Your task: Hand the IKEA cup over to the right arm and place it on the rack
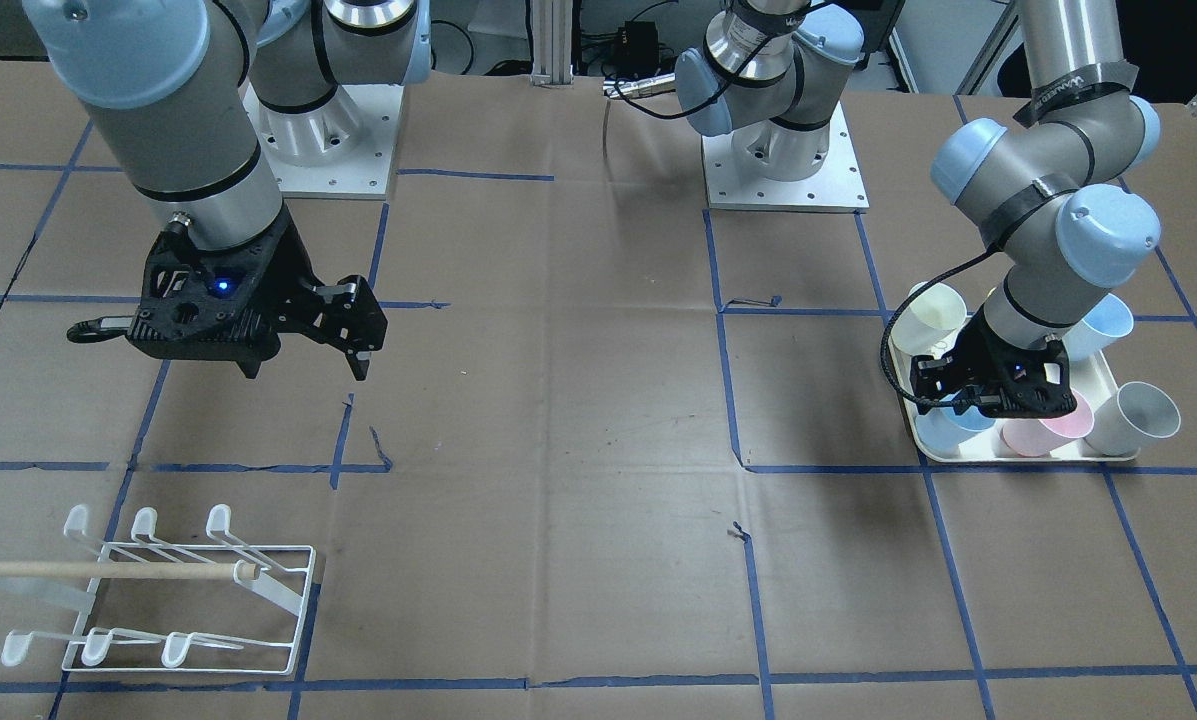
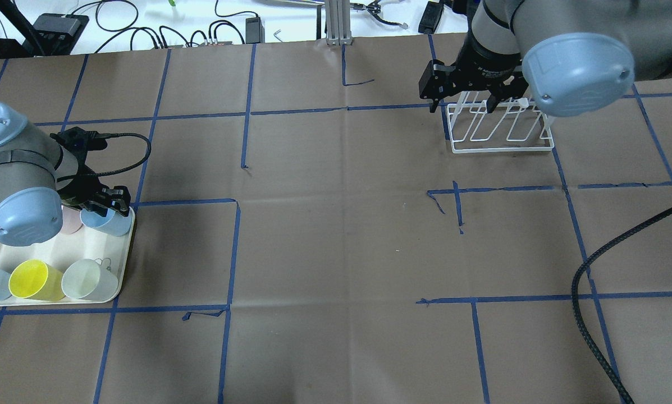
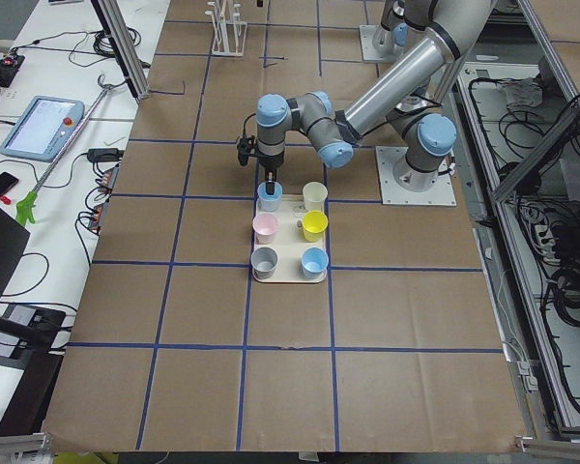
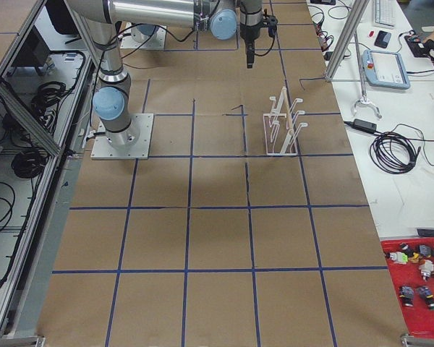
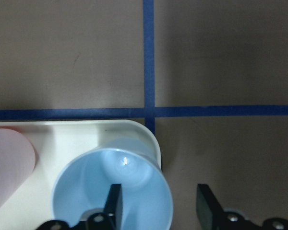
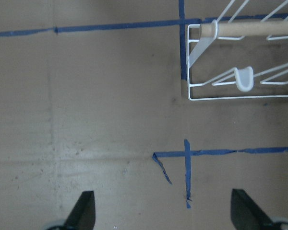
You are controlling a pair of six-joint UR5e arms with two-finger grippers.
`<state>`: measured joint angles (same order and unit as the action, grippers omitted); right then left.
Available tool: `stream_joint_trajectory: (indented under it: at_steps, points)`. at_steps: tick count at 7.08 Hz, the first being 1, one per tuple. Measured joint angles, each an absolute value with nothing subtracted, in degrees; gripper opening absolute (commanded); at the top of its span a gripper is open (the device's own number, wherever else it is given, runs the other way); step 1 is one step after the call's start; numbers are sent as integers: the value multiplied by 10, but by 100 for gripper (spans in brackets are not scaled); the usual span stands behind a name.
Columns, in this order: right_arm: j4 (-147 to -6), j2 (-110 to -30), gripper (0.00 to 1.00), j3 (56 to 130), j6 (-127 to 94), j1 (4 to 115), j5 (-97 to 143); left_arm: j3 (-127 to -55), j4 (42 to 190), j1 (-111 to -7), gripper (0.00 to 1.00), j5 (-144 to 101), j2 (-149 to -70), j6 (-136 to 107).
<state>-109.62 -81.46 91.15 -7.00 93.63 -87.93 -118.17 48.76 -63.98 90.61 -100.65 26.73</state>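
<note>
Straddling blue cup [image 5: 81, 189] rim, left gripper [image 5: 158, 197] — spread

Light-blue cup [image 5: 86, 191] upright in one corner of the tray [image 5: 62, 139]; white wire rack [image 1: 138, 571] well apart.

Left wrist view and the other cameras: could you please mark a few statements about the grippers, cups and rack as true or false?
1. The left gripper has one finger inside the light blue cup and one outside. True.
2. The rack holds a cup. False: its prongs are bare.
3. The right gripper grips a cup. False: it is open and empty.
4. The light blue cup stands at a corner of the tray. True.
</note>
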Motion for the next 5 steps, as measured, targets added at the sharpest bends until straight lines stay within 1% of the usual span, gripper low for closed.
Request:
stream_joint_trajectory:
  at_steps: [2,3,4,5]
  points:
    - [-1161,-798,100,912,-155,940,-878,-1180,488,-639,0,907,-1003,267]
    - [-1188,-794,100,914,-246,946,-879,-1173,491,-639,0,918,-998,269]
    - [-1235,-792,100,924,-341,957,-882,-1158,503,-641,0,935,-990,270]
    - [-1299,-794,100,950,-396,969,-884,-1131,539,-643,0,943,-979,271]
